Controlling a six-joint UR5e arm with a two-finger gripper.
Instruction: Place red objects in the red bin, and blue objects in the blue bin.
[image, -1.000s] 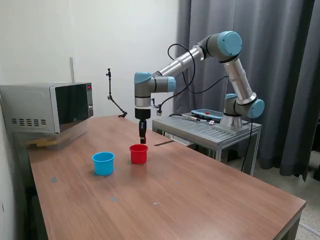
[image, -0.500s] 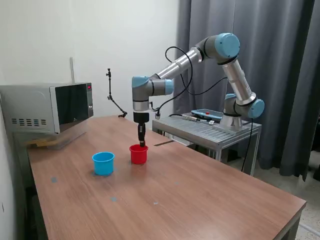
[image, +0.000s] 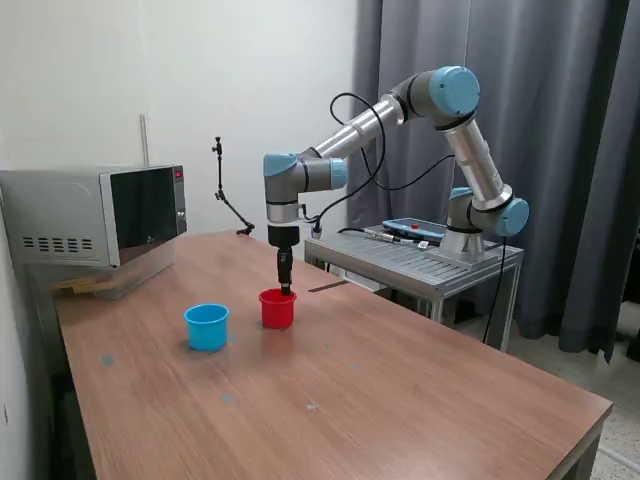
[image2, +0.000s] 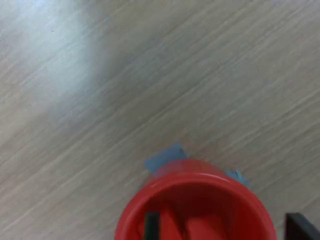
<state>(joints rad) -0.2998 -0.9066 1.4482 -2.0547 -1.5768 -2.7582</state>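
I am watching a wooden bench (image: 400, 380) with a UR5e arm (image: 380, 115) reaching over it from a side stand. Over the past second the arm has lowered slightly, so its gripper (image: 285, 288) now hangs tip-down right at the rim of the red cup (image: 277, 308). The light-blue cup (image: 206, 326) stands near it, on the exterior view's left, with bare wood between them. A microwave (image: 95, 215) sits at the far corner.

From the wrist camera, the red cup (image2: 195, 205) fills the near edge of the picture, and red blocky shapes (image2: 195, 227), probably red cubes, lie inside it. The jaws are apart. No blue cubes are visible in either view. I judge this a drop into the red cup, at or just after release.
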